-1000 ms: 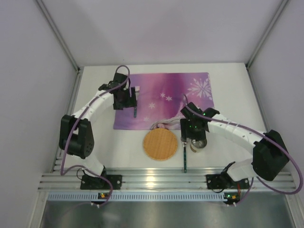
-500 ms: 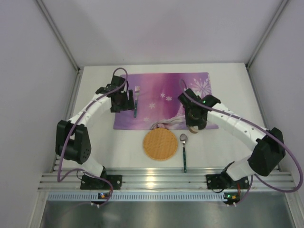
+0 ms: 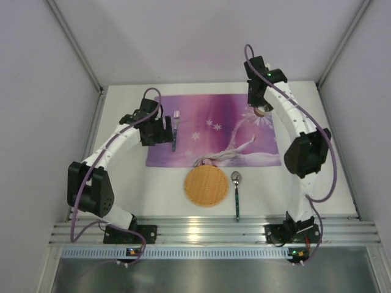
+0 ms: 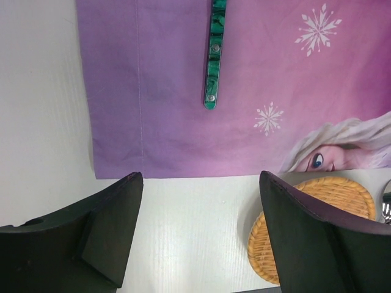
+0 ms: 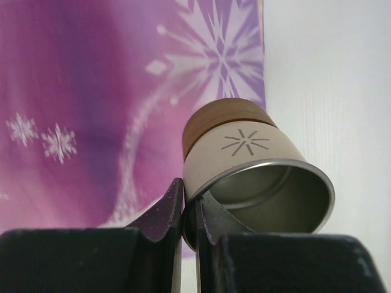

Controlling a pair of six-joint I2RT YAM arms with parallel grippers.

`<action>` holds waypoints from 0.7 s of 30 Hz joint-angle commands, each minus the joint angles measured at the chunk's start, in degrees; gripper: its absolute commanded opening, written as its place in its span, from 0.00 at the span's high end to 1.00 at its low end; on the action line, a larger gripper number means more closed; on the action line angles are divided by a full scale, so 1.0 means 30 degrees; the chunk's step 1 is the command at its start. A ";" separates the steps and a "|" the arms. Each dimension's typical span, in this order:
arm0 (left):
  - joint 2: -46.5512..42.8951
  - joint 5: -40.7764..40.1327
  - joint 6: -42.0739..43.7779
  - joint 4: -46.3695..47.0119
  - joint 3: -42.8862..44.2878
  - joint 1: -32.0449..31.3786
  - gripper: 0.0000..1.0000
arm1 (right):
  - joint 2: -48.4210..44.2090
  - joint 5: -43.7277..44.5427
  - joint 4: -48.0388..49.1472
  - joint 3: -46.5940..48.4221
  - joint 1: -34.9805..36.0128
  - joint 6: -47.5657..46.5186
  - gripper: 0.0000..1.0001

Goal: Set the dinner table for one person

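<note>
Top view, near edge: ribbed rail (image 3: 201,232), then the white dinner table (image 3: 317,177) running out to grey walls (image 3: 36,73). Woven mat (image 3: 206,185), round, sits at 6 o'clock of the purple placemat (image 3: 214,122), just beside its near edge. Spoon (image 3: 236,196) lies just beside the woven mat at 3 o'clock, bowl toward 12. Fork (image 3: 175,128) lies on the placemat's L part, tines toward 12.

L gripper (image 4: 198,183) hovers at 9 o'clock of the fork, jaws wide apart, holding nothing. Only the L wrist cam shows what's under it: bare dinner table and the placemat's near edge. There the fork's green handle is at 12 w/ tines cut off by frame top, and the woven mat at 4 o'clock is partly hidden behind one finger.

R gripper (image 5: 189,201) is far out, over the placemat's 1 o'clock corner, jaws clamped on a cup (image 5: 244,152). Only the R wrist cam shows the grip: one finger outside the rim, one inside. Cup is beige, brown base, star mark, metal inside, mouth toward cam. In top view it's a small blob under the wrist. Its base is clear of the placemat.
</note>
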 commanded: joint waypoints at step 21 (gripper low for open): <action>-0.0866 0.1796 -0.0535 0.0357 -0.2046 0.0010 0.19 | 0.9218 -0.3235 0.4902 0.7138 -0.1689 0.1116 1.00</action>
